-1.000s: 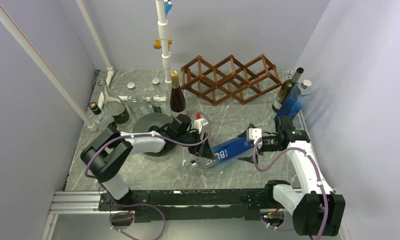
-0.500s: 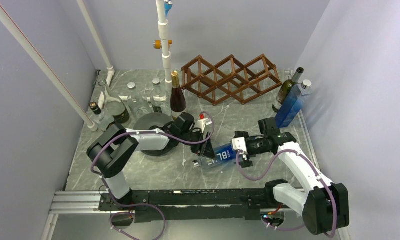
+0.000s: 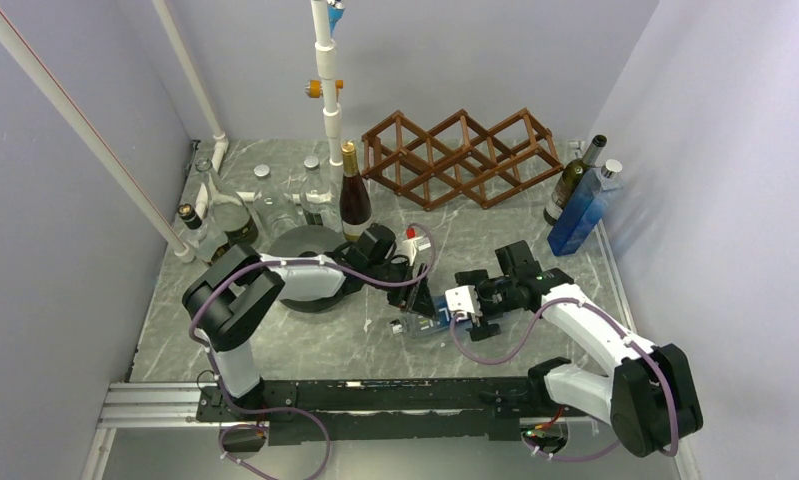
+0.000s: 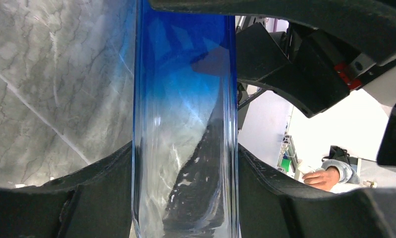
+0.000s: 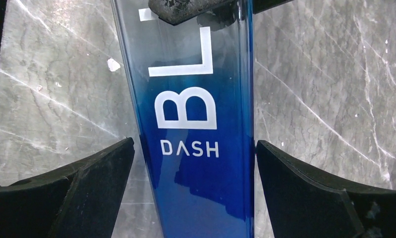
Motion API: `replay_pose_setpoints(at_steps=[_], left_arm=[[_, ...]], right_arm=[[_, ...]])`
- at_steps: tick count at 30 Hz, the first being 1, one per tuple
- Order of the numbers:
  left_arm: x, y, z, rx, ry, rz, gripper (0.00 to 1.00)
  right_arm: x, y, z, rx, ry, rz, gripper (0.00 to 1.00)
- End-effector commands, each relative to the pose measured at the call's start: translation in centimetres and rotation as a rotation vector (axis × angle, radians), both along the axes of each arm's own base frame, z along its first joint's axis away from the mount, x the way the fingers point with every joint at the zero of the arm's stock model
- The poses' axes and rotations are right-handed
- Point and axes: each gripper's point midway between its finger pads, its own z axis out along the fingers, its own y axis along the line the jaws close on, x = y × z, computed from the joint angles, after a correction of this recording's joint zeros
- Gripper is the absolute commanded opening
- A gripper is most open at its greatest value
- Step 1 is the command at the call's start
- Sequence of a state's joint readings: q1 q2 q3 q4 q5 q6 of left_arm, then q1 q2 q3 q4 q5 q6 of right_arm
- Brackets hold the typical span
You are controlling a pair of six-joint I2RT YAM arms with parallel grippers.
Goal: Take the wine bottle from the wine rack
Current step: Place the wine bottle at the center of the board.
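The brown wooden wine rack (image 3: 462, 158) stands at the back of the table, and its cells look empty. A blue-to-clear glass bottle (image 3: 427, 326) marked "BL DASH" is held above the marble between my two arms. My left gripper (image 3: 418, 300) is shut on its clear end; in the left wrist view both fingers press the glass (image 4: 183, 99). My right gripper (image 3: 462, 305) is open and straddles the blue end (image 5: 196, 148). There is a clear gap at the left finger (image 5: 86, 178) and a narrow one at the right.
A dark gold-topped bottle (image 3: 353, 190) stands left of the rack. A green bottle (image 3: 573, 178) and a blue bottle (image 3: 583, 212) stand at the back right wall. Clear bottles (image 3: 225, 205) crowd the back left. A grey disc (image 3: 310, 248) lies under the left arm.
My right gripper has come down over the bottle's blue end. The left gripper has stayed shut on the bottle's clear end.
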State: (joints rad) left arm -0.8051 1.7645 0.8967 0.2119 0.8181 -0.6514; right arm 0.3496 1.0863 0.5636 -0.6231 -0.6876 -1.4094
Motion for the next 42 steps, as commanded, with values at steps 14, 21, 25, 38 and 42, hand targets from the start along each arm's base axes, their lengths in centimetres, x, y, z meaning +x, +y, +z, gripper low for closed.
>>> replay_pose_setpoints(at_steps=[14, 21, 25, 38, 42], left_arm=[[-0.3, -1.5, 3.5, -0.104, -0.042, -0.059, 0.19], [-0.1, -0.8, 4.0, -0.113, -0.076, -0.025, 0.59], [0.4, 0.0, 4.1, -0.120, -0.099, 0.023, 0.75], [2.3, 2.8, 6.4, -0.145, -0.276, 0.206, 0.99], [3.3, 4.5, 8.5, -0.156, -0.408, 0.308, 1.00]], right_arm=[[1.1, 0.4, -0.8, -0.075, -0.069, 0.039, 0.12], [0.9, 0.7, -0.1, -0.050, -0.061, 0.040, 0.00], [0.7, 0.9, 0.2, -0.033, -0.048, 0.035, 0.00], [0.3, 1.2, 1.4, 0.030, -0.009, 0.022, 0.00], [0.2, 1.2, 2.0, 0.054, 0.013, 0.012, 0.00]])
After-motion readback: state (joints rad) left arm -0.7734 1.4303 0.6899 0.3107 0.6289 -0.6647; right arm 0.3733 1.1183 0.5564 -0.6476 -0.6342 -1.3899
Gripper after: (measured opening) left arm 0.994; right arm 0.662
